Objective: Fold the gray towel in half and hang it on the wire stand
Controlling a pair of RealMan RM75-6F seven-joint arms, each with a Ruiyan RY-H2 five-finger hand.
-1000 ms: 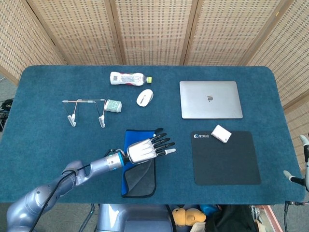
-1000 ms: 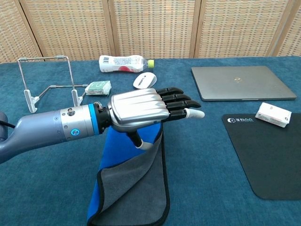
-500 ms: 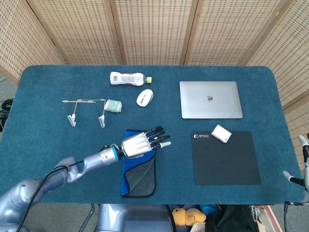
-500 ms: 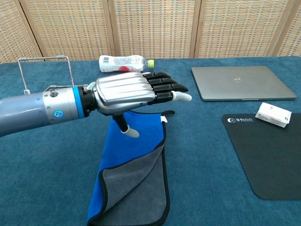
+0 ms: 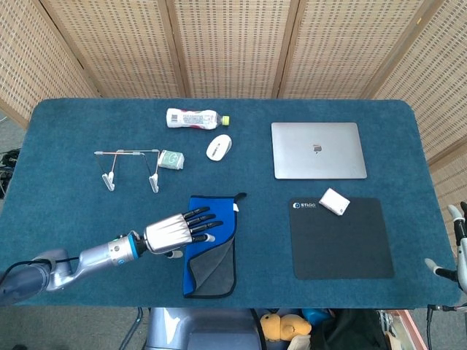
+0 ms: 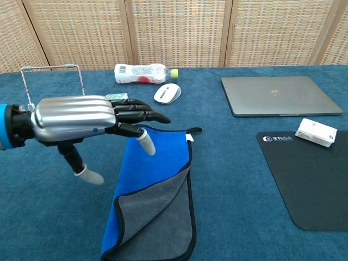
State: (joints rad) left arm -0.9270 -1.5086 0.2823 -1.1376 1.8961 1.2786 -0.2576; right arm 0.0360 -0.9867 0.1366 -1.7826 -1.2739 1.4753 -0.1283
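The towel (image 5: 214,244) (image 6: 155,201) lies on the table's near middle, blue face up with a gray flap folded over its near end. My left hand (image 5: 175,231) (image 6: 81,118) hovers over the towel's left edge, palm down, fingers stretched out and apart, holding nothing. The wire stand (image 5: 130,166) (image 6: 53,92) stands upright at the left, behind the hand and apart from it. Of my right arm only a small part shows at the head view's right edge (image 5: 454,259); part of the right hand, with its fingers, can be made out.
A plastic bottle (image 5: 193,118) lies at the back, a white mouse (image 5: 218,146) and a small green box (image 5: 172,160) nearer. A closed laptop (image 5: 318,149) sits right of middle. A black mat (image 5: 340,237) bears a white box (image 5: 334,201).
My left hand has drawn back to the left and toward the robot, off the towel's middle to its left edge. The towel has stayed put.
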